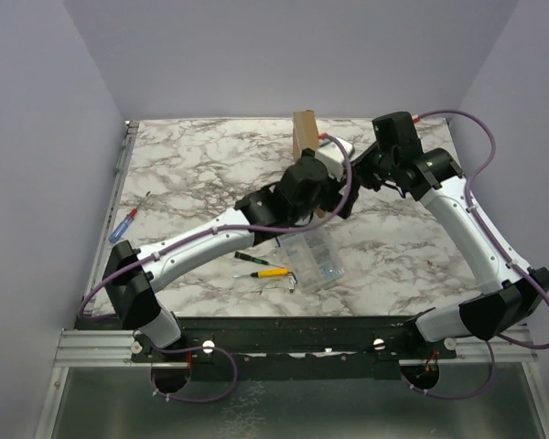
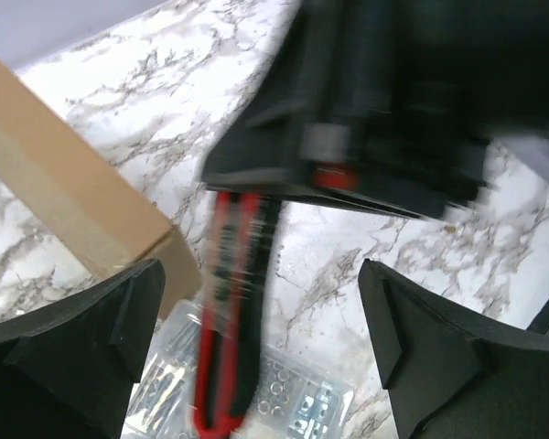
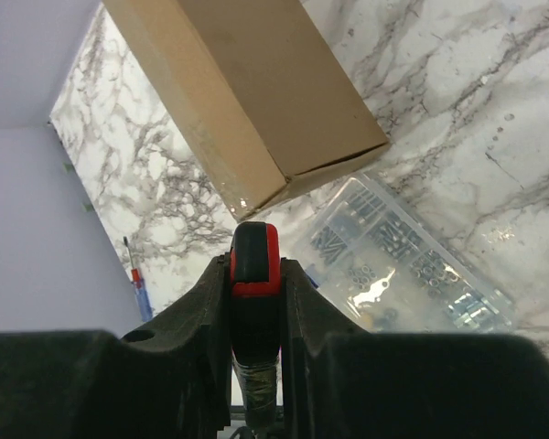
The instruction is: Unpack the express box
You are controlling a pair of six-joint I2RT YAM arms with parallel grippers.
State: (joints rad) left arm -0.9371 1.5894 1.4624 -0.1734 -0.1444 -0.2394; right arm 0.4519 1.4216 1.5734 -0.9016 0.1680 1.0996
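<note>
The brown cardboard express box [image 1: 304, 133] stands on edge at the back middle of the marble table. It also shows in the left wrist view [image 2: 64, 192] and in the right wrist view [image 3: 256, 101]. My right gripper [image 3: 254, 265] is shut on a red and black tool handle [image 3: 254, 251] and hangs over the table beside the box [image 1: 352, 165]. My left gripper [image 2: 261, 302] is open; the blurred red and black tool [image 2: 229, 311] hangs between its jaws without touching them. In the top view the left gripper [image 1: 334, 203] sits just in front of the box.
A clear plastic compartment case of small parts [image 1: 316, 261] lies in front of the box, below both grippers [image 2: 302, 393] [image 3: 412, 265]. Two small screwdrivers [image 1: 267, 272] lie left of the case. A blue and red screwdriver [image 1: 123, 222] lies at the table's left edge [image 3: 139, 279].
</note>
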